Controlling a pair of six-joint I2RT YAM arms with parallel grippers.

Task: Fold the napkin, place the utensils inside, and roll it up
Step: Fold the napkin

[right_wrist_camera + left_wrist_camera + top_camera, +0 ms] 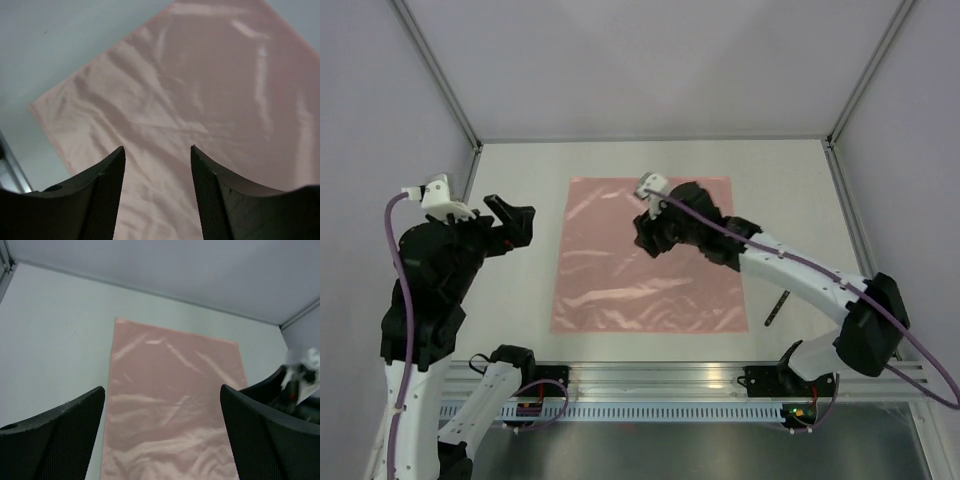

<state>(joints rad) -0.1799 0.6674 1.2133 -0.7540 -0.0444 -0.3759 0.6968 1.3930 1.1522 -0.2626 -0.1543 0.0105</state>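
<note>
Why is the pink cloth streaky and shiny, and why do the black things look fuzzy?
Top external view: light glints off creases in the thin salmon-pink square napkin, making pale streaks. Left wrist view: same glare; the black right gripper is moving fast, so it blurs. Right wrist view: streaks again; the right gripper's black fingers look sharp.

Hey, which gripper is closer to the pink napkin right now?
Right. The right gripper hangs open directly above the napkin, near its middle. The left gripper, also open, is off the cloth, out past its left edge.
</note>
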